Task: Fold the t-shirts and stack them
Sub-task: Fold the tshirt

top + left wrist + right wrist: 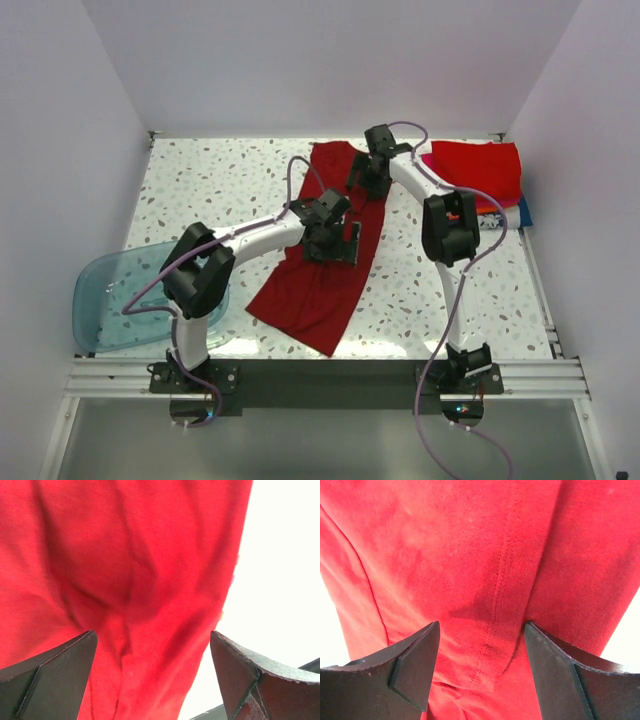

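A dark red t-shirt (320, 280) lies in a long crumpled strip down the middle of the speckled table. My left gripper (335, 240) is open just above its middle; in the left wrist view the cloth (125, 580) fills the gap between the spread fingers (55, 675). My right gripper (368, 180) is open over the shirt's far end; in the right wrist view a seam of the cloth (502, 575) runs between the fingers (415, 665). A stack of folded shirts, a bright red one (480, 170) on top, sits at the far right.
A translucent blue plastic tub (110, 300) lies at the table's near left corner. White walls close in the table on three sides. The blue edge of a lower shirt (524, 212) shows beside the stack.
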You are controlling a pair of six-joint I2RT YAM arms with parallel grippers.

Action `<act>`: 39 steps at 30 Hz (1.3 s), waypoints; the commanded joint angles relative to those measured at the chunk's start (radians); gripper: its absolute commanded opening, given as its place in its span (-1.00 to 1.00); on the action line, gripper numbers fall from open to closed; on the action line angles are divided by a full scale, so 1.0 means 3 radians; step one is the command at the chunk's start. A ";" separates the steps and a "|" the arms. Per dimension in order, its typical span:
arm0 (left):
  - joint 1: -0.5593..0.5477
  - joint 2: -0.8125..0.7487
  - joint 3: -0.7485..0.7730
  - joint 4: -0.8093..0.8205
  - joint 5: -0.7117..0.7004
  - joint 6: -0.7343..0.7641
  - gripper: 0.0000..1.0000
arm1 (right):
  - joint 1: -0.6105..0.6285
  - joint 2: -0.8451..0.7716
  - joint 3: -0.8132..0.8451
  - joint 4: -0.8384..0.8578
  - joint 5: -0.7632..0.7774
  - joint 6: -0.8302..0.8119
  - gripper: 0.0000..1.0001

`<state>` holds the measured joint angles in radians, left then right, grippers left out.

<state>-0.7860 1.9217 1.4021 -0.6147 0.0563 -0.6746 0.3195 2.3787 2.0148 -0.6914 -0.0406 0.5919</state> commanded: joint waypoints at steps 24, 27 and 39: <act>0.0099 -0.0970 -0.0504 0.0106 -0.0897 0.0260 1.00 | -0.0048 -0.0902 -0.0148 0.0209 -0.0044 -0.0628 0.72; 0.0150 -0.1210 -0.0934 0.0091 -0.1102 0.0255 1.00 | 0.0024 -0.1464 -0.0837 0.0076 0.0069 -0.0618 0.72; 0.0161 -0.1665 -0.1825 0.0111 -0.1215 0.0132 1.00 | 0.0969 -0.2912 -0.3274 -0.0083 0.0079 0.0097 0.64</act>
<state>-0.7406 1.4776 0.8745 -0.5953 -0.2852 -0.6334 0.5491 1.5478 1.0969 -0.6788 -0.0364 0.5323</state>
